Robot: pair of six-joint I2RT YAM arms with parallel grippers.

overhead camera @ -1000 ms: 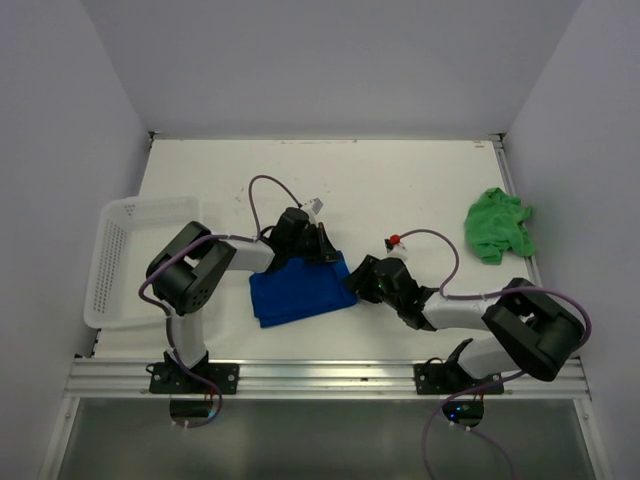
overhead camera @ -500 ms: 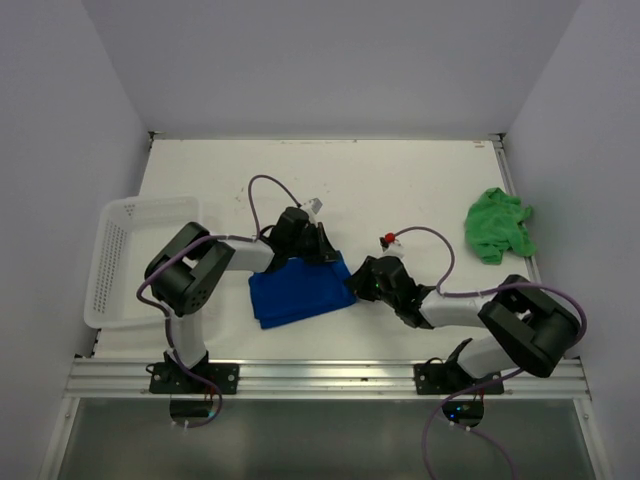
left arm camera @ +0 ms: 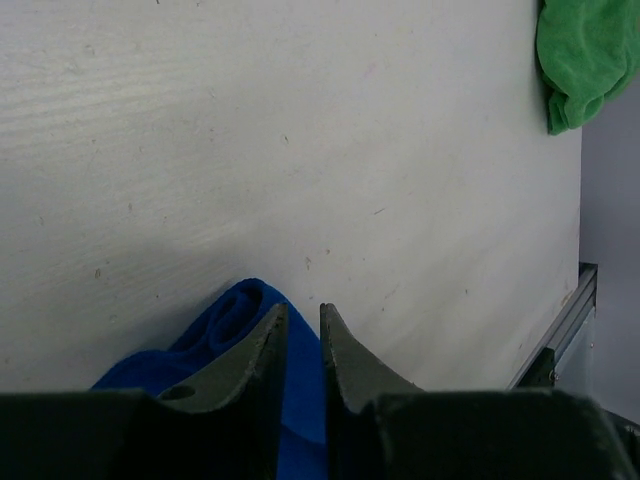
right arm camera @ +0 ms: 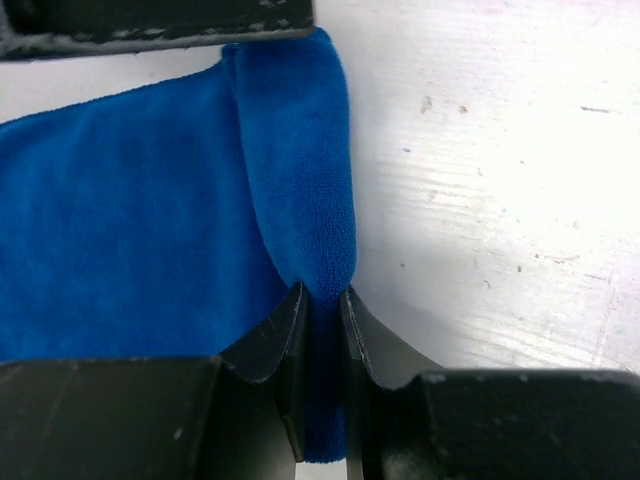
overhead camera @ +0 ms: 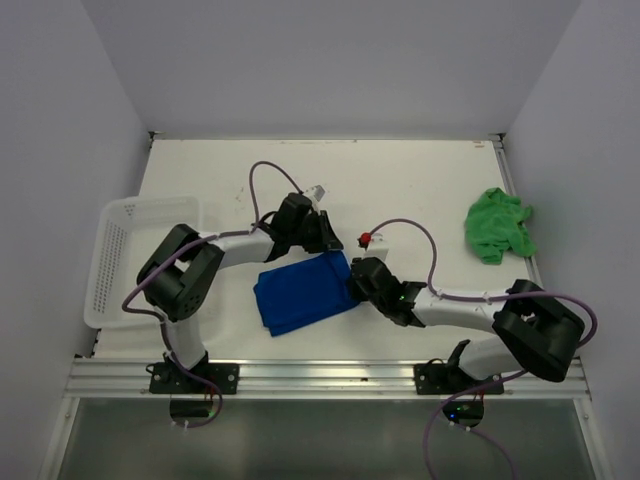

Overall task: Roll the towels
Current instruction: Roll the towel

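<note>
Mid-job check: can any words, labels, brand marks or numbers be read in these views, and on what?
None can be read.
The blue towel, green towel, white basket and table show no print.
The white piece on the left arm's wrist is too small to tell.

Black joint housings and white link tubes make up the left arm (overhead camera: 185,275) and the right arm (overhead camera: 535,330), each trailed by a looping purple cable (overhead camera: 252,190). The fingers (right arm camera: 265,345) are dark, tapered wedges. Both arms rise from black base plates (overhead camera: 195,378).
</note>
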